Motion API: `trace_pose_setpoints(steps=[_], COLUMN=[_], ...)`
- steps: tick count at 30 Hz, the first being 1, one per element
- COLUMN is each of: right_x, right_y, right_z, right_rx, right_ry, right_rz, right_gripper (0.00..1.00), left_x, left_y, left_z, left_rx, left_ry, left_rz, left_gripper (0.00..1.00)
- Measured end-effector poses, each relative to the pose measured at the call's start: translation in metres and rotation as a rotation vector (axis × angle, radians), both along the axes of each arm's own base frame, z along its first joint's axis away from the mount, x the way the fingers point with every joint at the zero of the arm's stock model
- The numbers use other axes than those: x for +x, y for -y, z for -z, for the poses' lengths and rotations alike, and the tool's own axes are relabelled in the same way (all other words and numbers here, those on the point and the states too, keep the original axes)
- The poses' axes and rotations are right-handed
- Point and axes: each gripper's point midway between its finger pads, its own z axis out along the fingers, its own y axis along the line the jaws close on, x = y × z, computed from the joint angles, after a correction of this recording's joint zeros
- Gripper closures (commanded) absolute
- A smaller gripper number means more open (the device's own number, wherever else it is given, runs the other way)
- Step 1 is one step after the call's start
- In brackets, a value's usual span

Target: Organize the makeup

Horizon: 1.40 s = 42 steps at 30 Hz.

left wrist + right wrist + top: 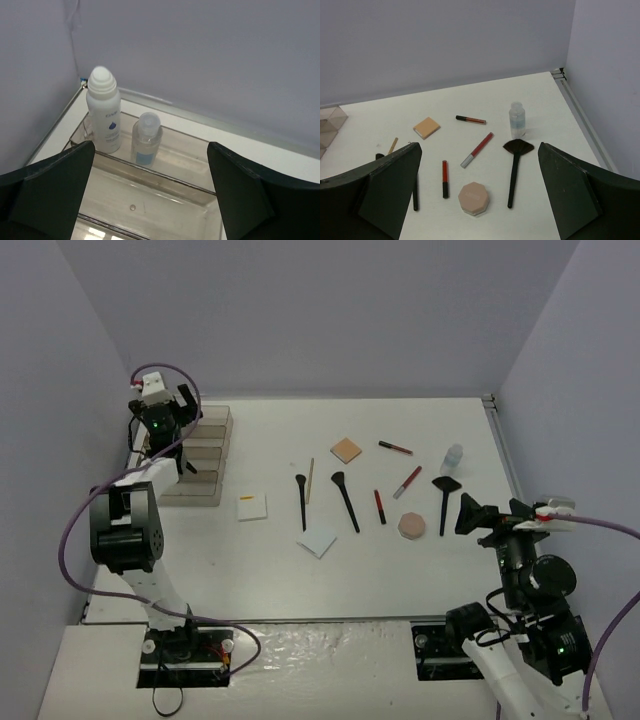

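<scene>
Clear bottle (146,141) stands free just beyond right end effector.

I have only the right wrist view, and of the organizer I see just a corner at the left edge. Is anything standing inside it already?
Observer: Yes. In the left wrist view a white bottle and a small clear bottle stand upright, side by side, on the same tier of the organizer.
Operator: And the left hand, does it hold something?
Observer: No. The left hand is open and empty above the organizer.
Operator: Does my view miss any loose makeup?
Observer: Yes. The top view shows two white square pads: one near the organizer, the other beside the handle end of a black brush.
</scene>
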Motion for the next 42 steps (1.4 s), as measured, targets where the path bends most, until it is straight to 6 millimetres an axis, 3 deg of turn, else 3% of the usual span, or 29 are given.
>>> trace_pose_setpoints(steps=[4, 7, 11, 15, 18, 21, 27, 29, 33, 35, 37, 42], right_x=[0.029, 0.071, 0.115, 0.145, 0.18, 0.228, 0.327, 0.353, 0.383, 0.389, 0.396, 0.418], right_y=[-0.009, -0.02, -0.025, -0.026, -0.032, -0.04, -0.057, -0.061, -0.066, -0.064, -0.064, -0.057], right_z=[-0.018, -0.018, 0.026, 0.066, 0.084, 0.099, 0.147, 0.17, 0.219, 0.241, 0.255, 0.267], right_rx=[0.028, 0.049, 0.043, 0.016, -0.003, -0.015, -0.069, -0.098, -0.157, -0.177, -0.196, -0.218], right_ry=[-0.108, -0.211, -0.381, -0.501, -0.556, -0.59, -0.646, -0.661, -0.705, -0.729, -0.74, -0.704], right_rz=[0.015, 0.041, 0.123, 0.172, 0.156, 0.087, -0.101, -0.163, -0.262, -0.293, -0.323, -0.369], right_gripper=[0.0, 0.0, 0.0, 0.07, 0.14, 0.18, 0.19, 0.19, 0.18, 0.18, 0.18, 0.18], left_x=[-0.029, -0.064, -0.115, -0.166, -0.202, -0.232, -0.266, -0.273, -0.276, -0.277, -0.277, -0.28], left_y=[0.025, 0.069, 0.112, 0.115, 0.11, 0.11, 0.111, 0.11, 0.11, 0.11, 0.11, 0.109], left_z=[-0.046, -0.088, -0.127, -0.137, -0.122, -0.09, -0.014, 0.0, 0.003, 0.003, 0.003, 0.005], left_rx=[-0.007, -0.01, -0.028, -0.052, -0.055, -0.05, -0.033, -0.025, -0.016, -0.013, -0.012, -0.007], left_ry=[-0.007, -0.006, -0.022, -0.063, -0.109, -0.183, -0.362, -0.404, -0.419, -0.419, -0.421, -0.429], left_rz=[0.005, 0.066, 0.162, 0.197, 0.214, 0.247, 0.286, 0.291, 0.296, 0.297, 0.297, 0.295], left_gripper=[0.03, 0.03, 0.03, 0.03, 0.03, 0.03, 0.03, 0.03, 0.03, 0.03, 0.03, 0.03])
